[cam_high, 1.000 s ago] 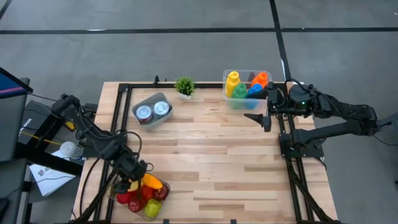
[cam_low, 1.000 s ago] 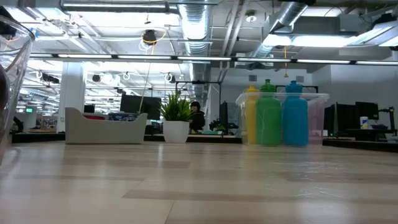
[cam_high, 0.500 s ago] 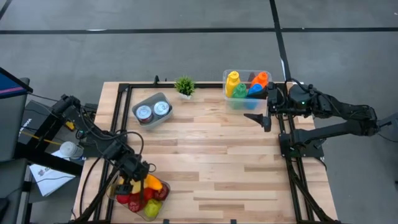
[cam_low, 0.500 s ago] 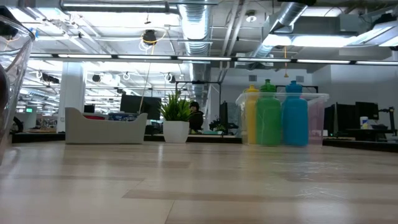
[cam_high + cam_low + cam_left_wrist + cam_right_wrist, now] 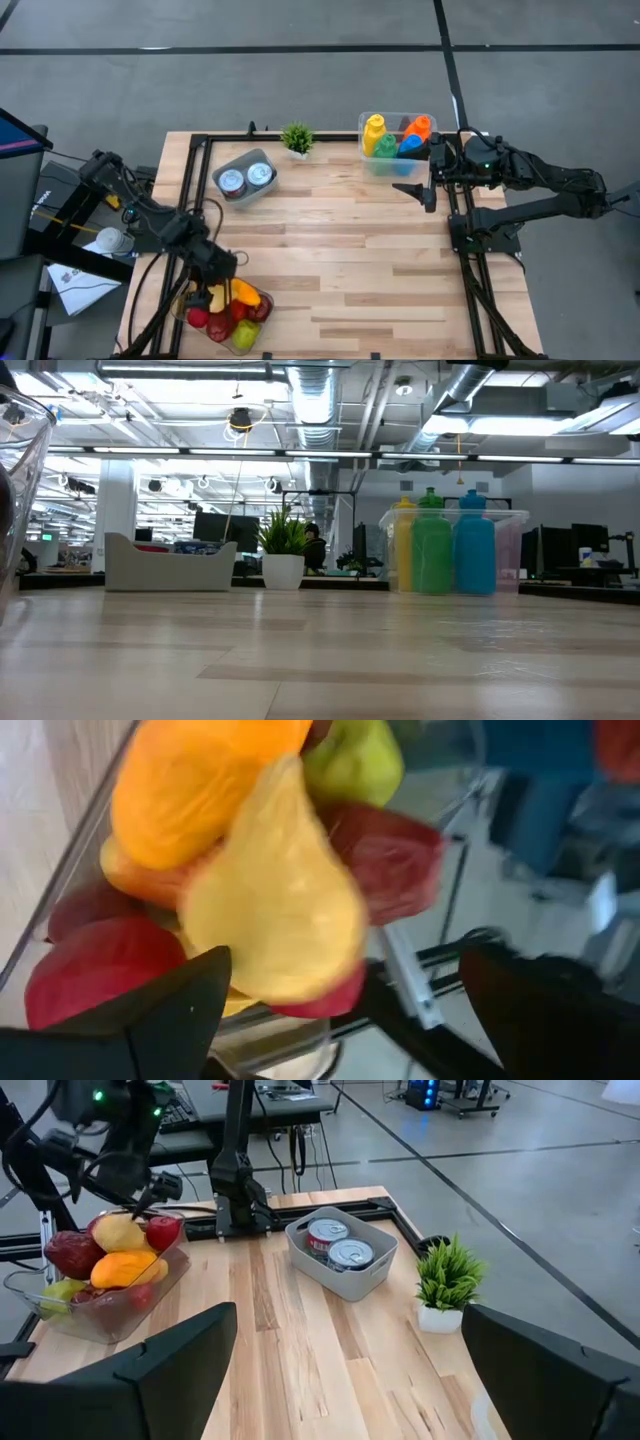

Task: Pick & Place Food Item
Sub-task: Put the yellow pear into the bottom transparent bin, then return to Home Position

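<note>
A clear bowl at the table's near left holds a pile of fruit: a yellow pear-shaped one on top, an orange one, red ones and a green one. My left gripper hangs open just above the pile, its fingers on either side of the yellow fruit, which rests on the other fruit. In the right wrist view the bowl and my left gripper show at the far end. My right gripper waits open, high at the far right.
A grey tray with two cans and a small potted plant stand at the far side. A clear bin of coloured bottles stands at the far right, beside my right arm. Bare wood lies between the bowl and the bin.
My left gripper has drawn a little up and back from the bowl and has rolled at the wrist. The yellow fruit now shows more fully on top of the pile.
</note>
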### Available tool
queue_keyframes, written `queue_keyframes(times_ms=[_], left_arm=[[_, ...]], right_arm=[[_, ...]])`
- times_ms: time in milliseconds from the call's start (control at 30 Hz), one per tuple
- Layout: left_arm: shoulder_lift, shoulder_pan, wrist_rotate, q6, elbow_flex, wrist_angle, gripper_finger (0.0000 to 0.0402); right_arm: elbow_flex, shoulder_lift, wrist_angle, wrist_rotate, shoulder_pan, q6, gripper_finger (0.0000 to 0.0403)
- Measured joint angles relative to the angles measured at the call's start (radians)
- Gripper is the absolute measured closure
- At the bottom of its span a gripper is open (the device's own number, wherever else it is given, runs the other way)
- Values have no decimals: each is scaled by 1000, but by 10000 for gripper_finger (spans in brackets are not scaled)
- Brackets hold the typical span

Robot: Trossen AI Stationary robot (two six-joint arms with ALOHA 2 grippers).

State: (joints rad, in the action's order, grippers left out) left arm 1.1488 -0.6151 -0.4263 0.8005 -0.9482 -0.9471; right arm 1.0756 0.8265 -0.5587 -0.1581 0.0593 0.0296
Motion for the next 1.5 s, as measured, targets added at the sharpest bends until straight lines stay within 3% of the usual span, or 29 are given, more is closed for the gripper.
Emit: queue_keyframes(times_ms=[100,233,400,633,800,933,1100,1367,1500], left_arm=[[-63,24,3,23,0,7,31],[-146,48,59,57,0,20,79],[-223,106,155,79,0,95,166],[-289,162,159,72,0,160,302],[-337,172,244,77,0,245,391],[-391,207,396,38,0,380,397],[-488,257,472,-11,0,462,400],[-683,295,600,-13,0,519,399],[-769,295,680,-167,-2,519,401]], right_arm=[[0,0,1,0,0,0,23],[0,0,-2,0,0,1,23],[0,0,-10,-4,2,22,23],[0,0,-6,-6,2,35,25],[0,0,64,-7,1,43,74],[0,0,165,-5,0,22,177],[0,-18,253,-4,10,-33,370],[1,-101,272,-1,46,-56,400],[0,-165,202,0,65,-56,401]])
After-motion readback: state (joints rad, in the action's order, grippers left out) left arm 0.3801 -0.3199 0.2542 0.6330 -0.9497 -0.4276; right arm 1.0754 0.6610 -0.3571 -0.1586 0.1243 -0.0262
